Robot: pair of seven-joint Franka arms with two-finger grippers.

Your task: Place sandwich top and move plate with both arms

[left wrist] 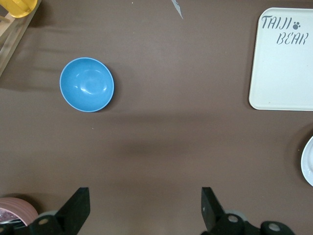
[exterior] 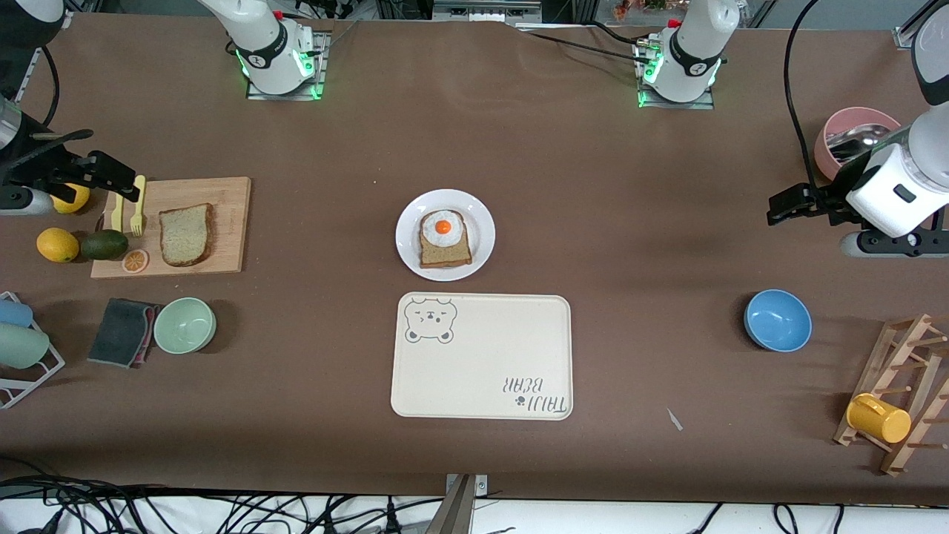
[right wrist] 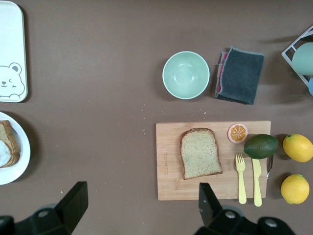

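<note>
Grippers are both seen open and empty: right gripper (right wrist: 139, 208) is held over the board's (exterior: 222, 194) edge, left gripper (left wrist: 145, 210) over bare table near the pink bowl (exterior: 852, 122). Bread (exterior: 186, 234) lies on the board; plate (exterior: 480, 233), centred, carries the egg slice (exterior: 443, 239).

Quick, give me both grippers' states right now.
Left gripper: open, holding nothing, over bare table near the blue bowl.
Right gripper: open, holding nothing, over the cutting board's edge.
</note>
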